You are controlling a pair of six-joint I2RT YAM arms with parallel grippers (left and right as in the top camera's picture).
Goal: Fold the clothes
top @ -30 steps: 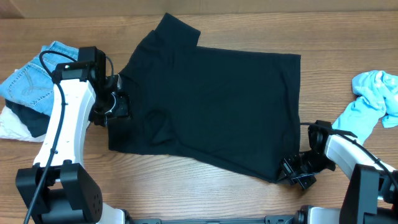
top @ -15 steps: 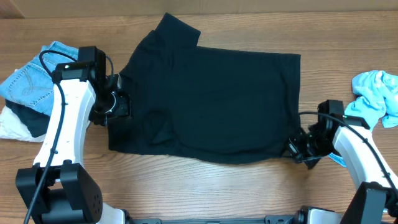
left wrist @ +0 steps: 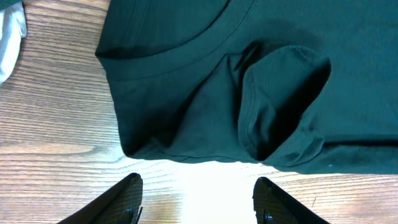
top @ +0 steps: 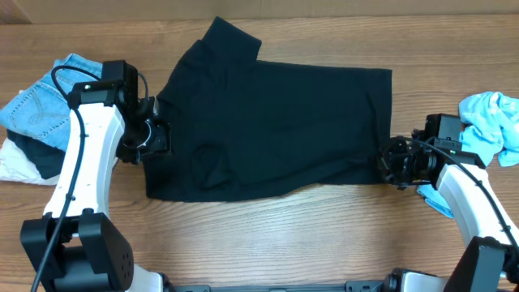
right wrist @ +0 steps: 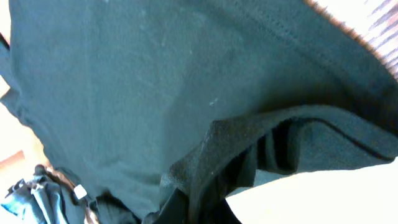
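Note:
The clothes here are a black T-shirt (top: 276,122) spread across the middle of the wooden table, one sleeve pointing to the far side. My left gripper (top: 162,135) hovers at the shirt's left edge by the neckline. In the left wrist view it (left wrist: 198,202) is open over bare wood, just short of the collar and a bunched fold (left wrist: 280,106). My right gripper (top: 391,162) is shut on the shirt's near right hem corner. In the right wrist view the black fabric (right wrist: 155,81) fills the frame, and a pinched fold runs into the shut gripper (right wrist: 205,208).
Blue jeans (top: 39,105) lie at the far left on a dark garment (top: 40,158) and a white one (top: 16,166). A light blue cloth (top: 486,122) lies at the right edge, close behind my right arm.
My right gripper has carried the shirt's near right corner away from the front edge toward the far side, shortening the shirt's lower part. The left arm has stayed put, jaws slightly wider.

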